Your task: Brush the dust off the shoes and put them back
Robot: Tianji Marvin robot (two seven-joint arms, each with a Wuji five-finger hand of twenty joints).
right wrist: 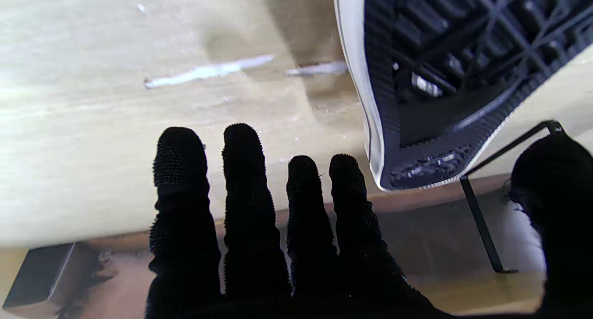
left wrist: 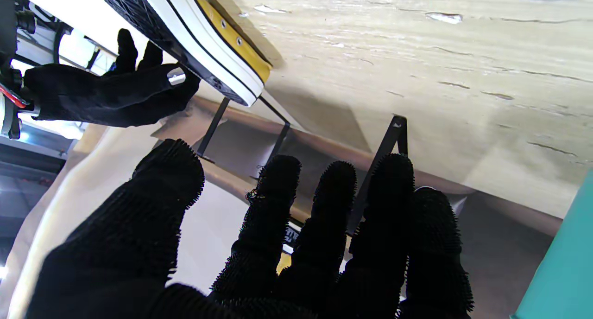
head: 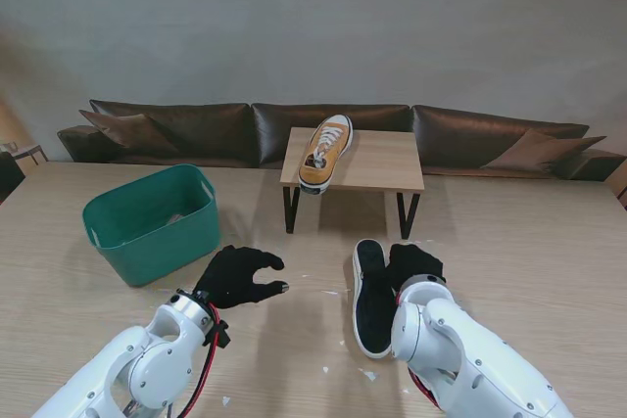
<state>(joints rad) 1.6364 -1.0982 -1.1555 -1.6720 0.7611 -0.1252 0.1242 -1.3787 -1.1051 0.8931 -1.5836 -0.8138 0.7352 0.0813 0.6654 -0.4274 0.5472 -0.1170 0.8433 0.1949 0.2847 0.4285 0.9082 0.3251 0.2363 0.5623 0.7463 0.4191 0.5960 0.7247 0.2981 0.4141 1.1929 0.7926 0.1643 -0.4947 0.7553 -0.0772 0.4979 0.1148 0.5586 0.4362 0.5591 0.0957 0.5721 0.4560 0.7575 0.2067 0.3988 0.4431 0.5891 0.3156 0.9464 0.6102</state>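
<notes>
- Light wood-grain table top (head: 549, 242) — bears all items below; small white flecks (head: 367, 374) scattered near me, betw. the two arms.
- Small low wooden stand w/ black metal legs (head: 377, 159) — centre, farther from me.
- Yellow canvas sneaker w/ white laces + white rubber toe cap (head: 326, 152) — upright on stand's left part, heel overhanging the near edge.
- Second yellow sneaker, on its side, black tread sole w/ white rim (head: 371, 296) — on table top just nearer to me than the stand, sole facing up and right; yellow upper w/ eyelets seen in left wrist view (left wrist: 231, 41), tread in right wrist view (right wrist: 440, 78).
- Right hand, black nubbed glove (head: 413, 266) — at the tipped sneaker's right side, touching or just beside it; four fingers (right wrist: 241, 180) straight and apart, thumb set off to one side; actual grip on shoe: cannot tell.
- Left hand, black nubbed glove (head: 238, 276) — over bare table left of tipped sneaker, apart from it; fingers (left wrist: 278, 194) spread, nothing held.
- Teal plastic tub w/ handle lips (head: 147, 237) — left side, near left hand, not touching; pale item inside, unclear.
- Dark brown leather sofa (head: 196, 129) — beyond table's far edge.
</notes>
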